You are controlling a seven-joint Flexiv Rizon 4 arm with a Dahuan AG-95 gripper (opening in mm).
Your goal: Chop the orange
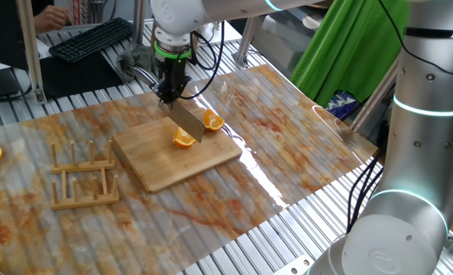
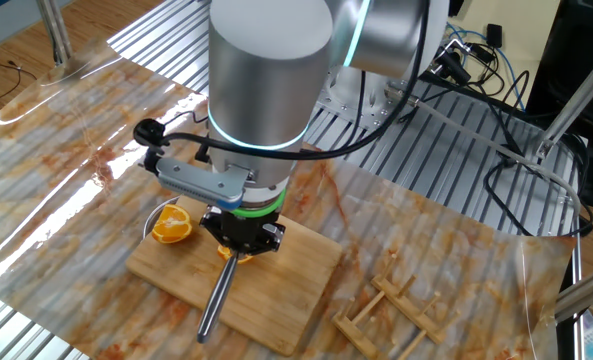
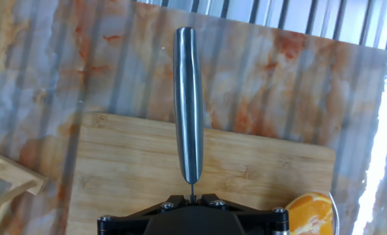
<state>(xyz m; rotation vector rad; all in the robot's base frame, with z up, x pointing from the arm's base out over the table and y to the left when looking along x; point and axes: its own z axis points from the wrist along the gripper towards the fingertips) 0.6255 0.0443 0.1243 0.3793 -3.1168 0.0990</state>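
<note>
The gripper [image 1: 170, 93] is clamping a knife [image 1: 188, 121], blade down above one of two orange pieces [image 1: 184, 139] on the board [image 1: 173, 164]. One is lying under the knife, the other to one side; the cut beneath is probably hidden.

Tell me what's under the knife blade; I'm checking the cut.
The knife, in the shut gripper, hovers over one of two orange pieces on the wooden board. The blade is not in contact with the board.

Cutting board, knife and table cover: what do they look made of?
Cutting board: wood, probably bamboo, with pale matte grain strips. Knife: metal, likely steel, with a grey sheen and highlights along its handle. Table cover: seemingly glossy plastic sheet, marbled orange-grey print, showing glare streaks.
</note>
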